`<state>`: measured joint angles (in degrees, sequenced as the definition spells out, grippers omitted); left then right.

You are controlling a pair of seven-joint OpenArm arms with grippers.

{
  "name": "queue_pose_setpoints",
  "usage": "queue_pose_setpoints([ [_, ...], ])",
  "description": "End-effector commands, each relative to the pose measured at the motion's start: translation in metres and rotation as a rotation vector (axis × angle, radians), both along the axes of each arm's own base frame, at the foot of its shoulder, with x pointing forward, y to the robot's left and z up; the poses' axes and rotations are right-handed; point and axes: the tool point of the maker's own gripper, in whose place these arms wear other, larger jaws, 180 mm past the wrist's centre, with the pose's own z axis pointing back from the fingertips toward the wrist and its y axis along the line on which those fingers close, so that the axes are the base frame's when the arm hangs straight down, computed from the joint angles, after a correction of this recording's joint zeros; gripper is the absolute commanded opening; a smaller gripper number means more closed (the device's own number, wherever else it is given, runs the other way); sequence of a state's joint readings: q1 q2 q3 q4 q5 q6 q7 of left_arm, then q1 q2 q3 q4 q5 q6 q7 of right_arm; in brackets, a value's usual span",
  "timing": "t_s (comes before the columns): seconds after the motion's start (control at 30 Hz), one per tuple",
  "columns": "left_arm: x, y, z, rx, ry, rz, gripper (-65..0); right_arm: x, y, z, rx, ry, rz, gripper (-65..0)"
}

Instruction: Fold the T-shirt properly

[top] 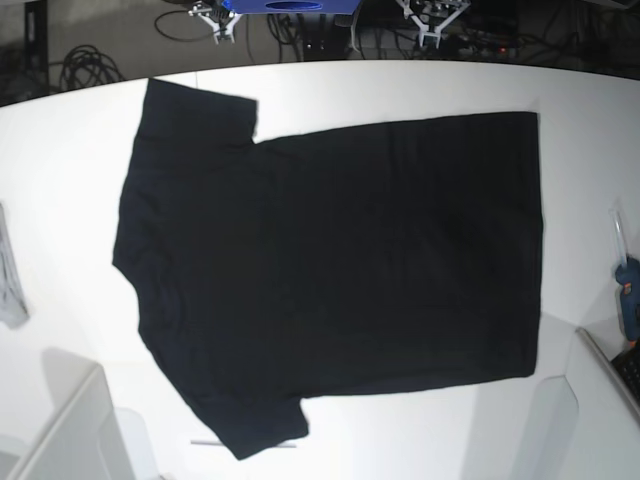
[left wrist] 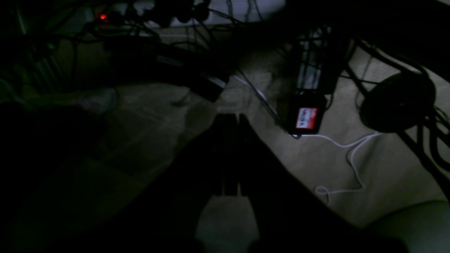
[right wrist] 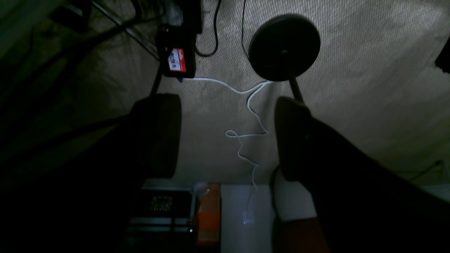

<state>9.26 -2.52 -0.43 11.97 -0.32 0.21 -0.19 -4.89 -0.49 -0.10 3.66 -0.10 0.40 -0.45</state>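
Observation:
The black T-shirt (top: 340, 270) lies spread flat on the white table (top: 60, 200), plain side up, with its sleeves to the left and its straight hem to the right. Neither gripper touches it. In the left wrist view my left gripper (left wrist: 230, 158) is shut, its dark fingers pressed together with nothing between them, over beige carpet. In the right wrist view my right gripper (right wrist: 226, 137) is open and holds nothing, its two dark fingers (right wrist: 158, 133) standing wide apart above the floor.
A small grey cloth (top: 10, 290) hangs at the table's left edge and a blue tool (top: 630, 285) lies at the right edge. Pale machine parts (top: 70, 430) fill the front corners. On the carpet lie a white cable (right wrist: 246, 140), a black round base (right wrist: 284, 47) and a red-labelled black box (right wrist: 177, 59).

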Motion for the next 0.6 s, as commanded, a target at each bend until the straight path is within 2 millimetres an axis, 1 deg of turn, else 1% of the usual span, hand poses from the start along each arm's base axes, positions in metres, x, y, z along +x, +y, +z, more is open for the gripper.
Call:
queue_pose_setpoints([
  [0.0,-0.005,0.001,0.0,0.004,0.008,-0.001,-64.5,0.004,-0.001,0.0,-0.006,-0.016,0.0,-24.6],
  [0.17,-0.006,-0.003,0.0,-0.002,0.01,0.0,-64.3,-0.002,0.0,0.0,-0.003,-0.018,-0.001,-24.5],
  [0.3,-0.004,-0.003,0.0,-0.002,0.008,0.0,-64.3,-0.002,-0.003,0.0,-0.007,-0.018,0.002,-25.8],
  [0.33,-0.004,-0.003,0.0,-0.002,0.008,0.0,-64.3,-0.004,-0.003,0.0,-0.007,-0.015,0.002,-27.5],
  [0.37,-0.003,-0.003,0.0,-0.002,0.007,0.0,-64.2,-0.007,-0.003,0.001,-0.007,-0.012,0.002,-30.9],
  [0.4,-0.003,-0.003,0.0,-0.001,0.007,0.002,-64.0,-0.008,-0.003,0.001,-0.007,-0.012,0.002,-36.3],
  [0.43,-0.003,-0.003,0.0,-0.001,0.007,0.002,-62.4,-0.009,-0.003,0.001,-0.007,-0.01,0.002,-42.3],
  [0.47,-0.004,-0.003,0.0,-0.001,0.008,0.002,-59.1,-0.009,-0.003,0.001,-0.007,-0.01,0.002,-49.8],
  [0.5,-0.005,-0.003,0.0,-0.001,0.01,0.002,-55.1,-0.01,-0.003,0.001,-0.007,-0.009,0.002,-58.7],
  [0.53,-0.005,-0.003,0.0,-0.001,0.01,0.002,-50.4,-0.01,-0.003,0.001,-0.007,-0.009,0.002,-65.0],
  [0.57,-0.006,-0.003,0.0,-0.001,0.011,0.002,-45.9,-0.01,-0.003,0.001,-0.007,-0.009,0.002,-65.0],
])
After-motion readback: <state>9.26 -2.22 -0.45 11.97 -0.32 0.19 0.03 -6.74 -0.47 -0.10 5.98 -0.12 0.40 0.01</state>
